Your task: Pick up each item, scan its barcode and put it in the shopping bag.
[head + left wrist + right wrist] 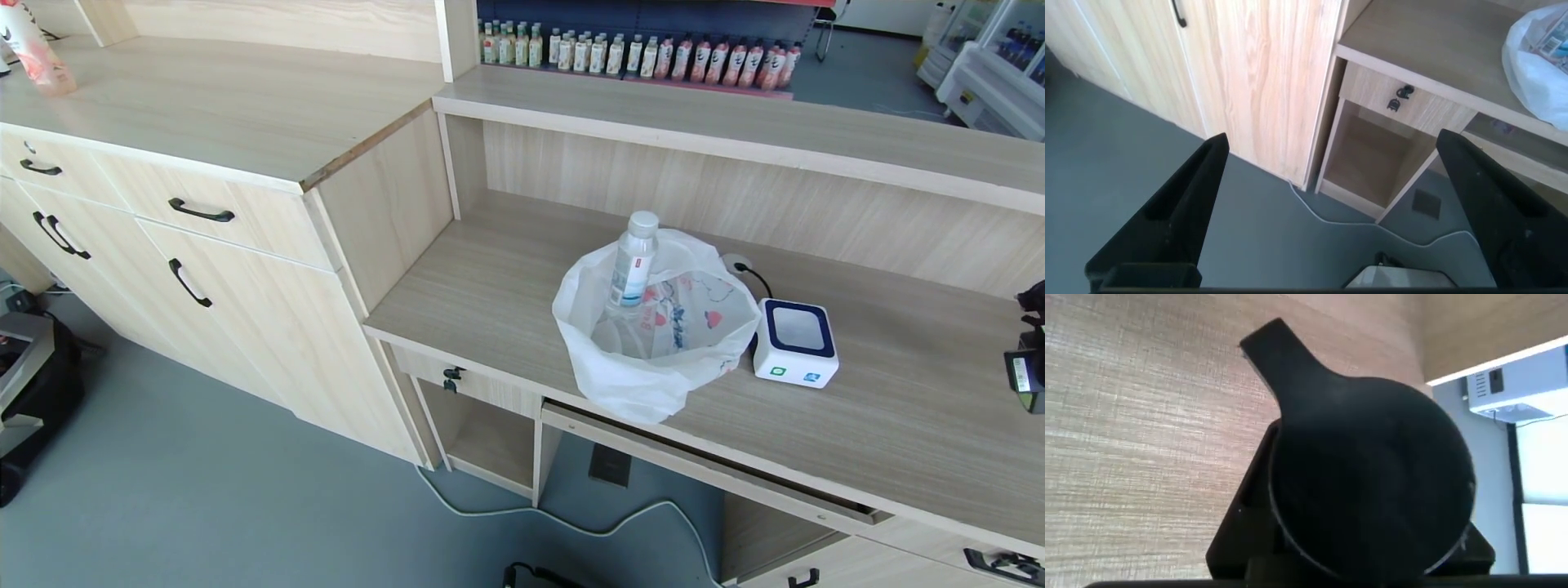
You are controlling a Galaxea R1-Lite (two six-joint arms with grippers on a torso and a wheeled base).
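A white shopping bag (653, 359) stands open on the lower counter, with a clear water bottle (634, 261) upright inside it. Just right of the bag sits the white scanner (796, 341) with its dark-framed window facing up. My right gripper (1030, 359) is at the counter's far right edge. In the right wrist view it is shut on a black round item (1372, 474) with a short neck, held close over the wooden surface. My left gripper (1333, 137) hangs open and empty over the grey floor, beside the cabinet and left of the counter.
A tall cabinet with black-handled drawers (200, 214) stands to the left of the counter (898, 408). A raised shelf wall (735, 188) backs the counter. A cable (571, 523) runs over the floor below. Bottles (637, 53) line a shelf far behind.
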